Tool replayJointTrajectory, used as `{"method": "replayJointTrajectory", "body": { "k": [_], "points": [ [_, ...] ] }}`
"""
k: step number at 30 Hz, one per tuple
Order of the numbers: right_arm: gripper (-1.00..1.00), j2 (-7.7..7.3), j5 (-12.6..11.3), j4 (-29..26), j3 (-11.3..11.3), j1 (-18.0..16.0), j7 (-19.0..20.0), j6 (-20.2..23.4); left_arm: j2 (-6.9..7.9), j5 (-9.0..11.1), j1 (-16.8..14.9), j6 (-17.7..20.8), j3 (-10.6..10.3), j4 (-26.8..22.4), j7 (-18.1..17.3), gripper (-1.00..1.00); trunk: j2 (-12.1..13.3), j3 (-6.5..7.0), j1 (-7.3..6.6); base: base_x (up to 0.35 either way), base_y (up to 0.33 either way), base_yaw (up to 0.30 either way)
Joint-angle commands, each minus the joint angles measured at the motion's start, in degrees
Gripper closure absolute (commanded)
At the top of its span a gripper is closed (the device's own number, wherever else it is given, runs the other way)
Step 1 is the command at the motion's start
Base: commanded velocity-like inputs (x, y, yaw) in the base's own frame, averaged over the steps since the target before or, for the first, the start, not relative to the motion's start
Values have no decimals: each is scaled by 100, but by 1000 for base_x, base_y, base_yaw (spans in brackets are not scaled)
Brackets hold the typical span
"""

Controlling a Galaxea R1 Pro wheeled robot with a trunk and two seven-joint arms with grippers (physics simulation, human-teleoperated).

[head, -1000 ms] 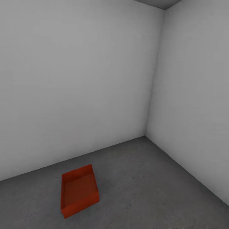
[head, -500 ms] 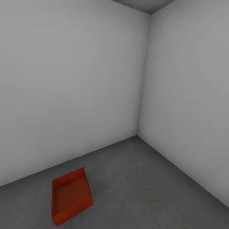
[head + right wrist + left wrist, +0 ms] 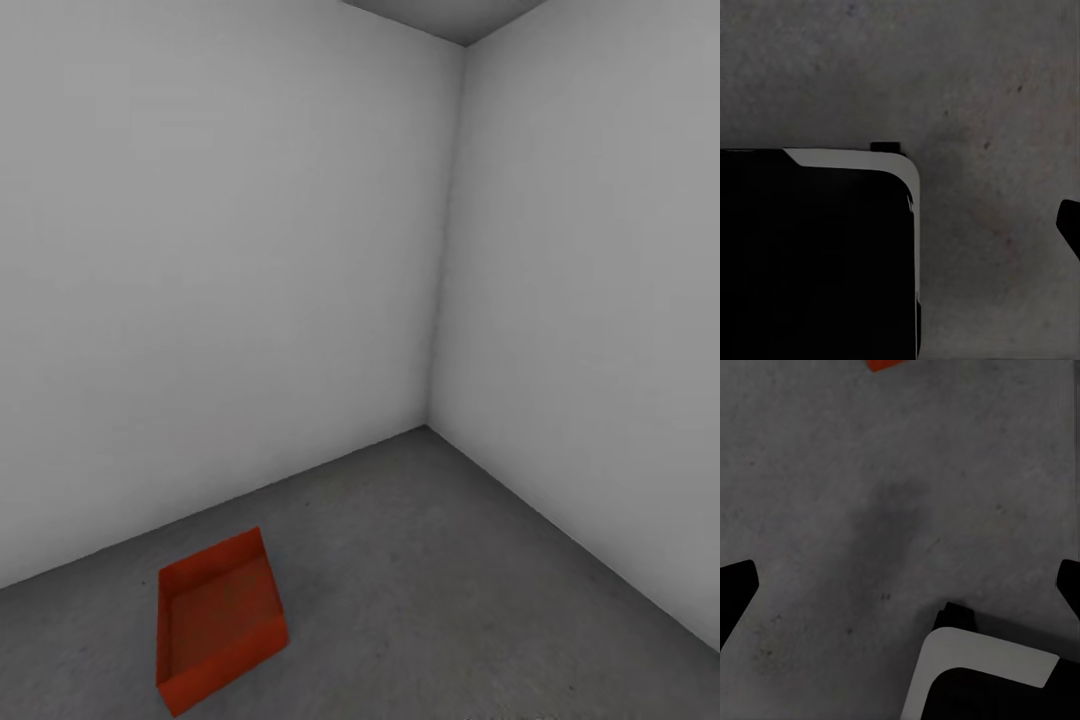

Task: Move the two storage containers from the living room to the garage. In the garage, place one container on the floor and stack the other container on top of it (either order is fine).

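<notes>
Orange-red rectangular open storage container (image 3: 218, 620) on dark grey concrete floor (image 3: 450, 600) near pale grey wall corner (image 3: 440, 250), left wrist view catches its corner (image 3: 885, 364) beyond wide-spread left hand (image 3: 904, 585), right hand state unclear, white-edged black robot base (image 3: 817, 255) below.

Floor (image 3: 450, 580): dark grey, rough concrete, meeting two pale walls at a corner. One orange-red open box (image 3: 218, 620) lies flat on it, near the left wall, turned askew; an orange corner shows in the left wrist view.
</notes>
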Motion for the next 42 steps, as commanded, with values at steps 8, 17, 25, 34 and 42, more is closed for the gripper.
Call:
{"method": "replayJointTrajectory", "body": {
  "k": [8, 17, 25, 34, 42],
  "points": [
    [-100, 8, -57, 19, 50, -9, -1, -33, 0, 30, -3, -21, 10, 4, 3, -100, -6, 8, 1, 0, 0, -257],
    [-100, 11, -57, 19, 50, -9, -1, -33, 0, 30, -3, -22, 10, 4, 3, -100, -6, 30, 1, 0, 0, -281],
    [-100, 11, -57, 19, 50, -9, 2, -33, 0, 30, -3, -21, 10, 4, 3, -100, -6, 53, 1, 0, 0, -282],
    [-100, 14, -51, 19, 54, -9, 7, -46, 0, 30, -3, -21, 11, 4, 3, -100, -6, 81, 1, 0, 0, -283],
    [-100, -21, -56, 14, 47, -9, 7, -46, 0, 29, -3, -21, 10, 4, 3, -100, -6, 105, 1, 0, 0, -283]
  ]
}}
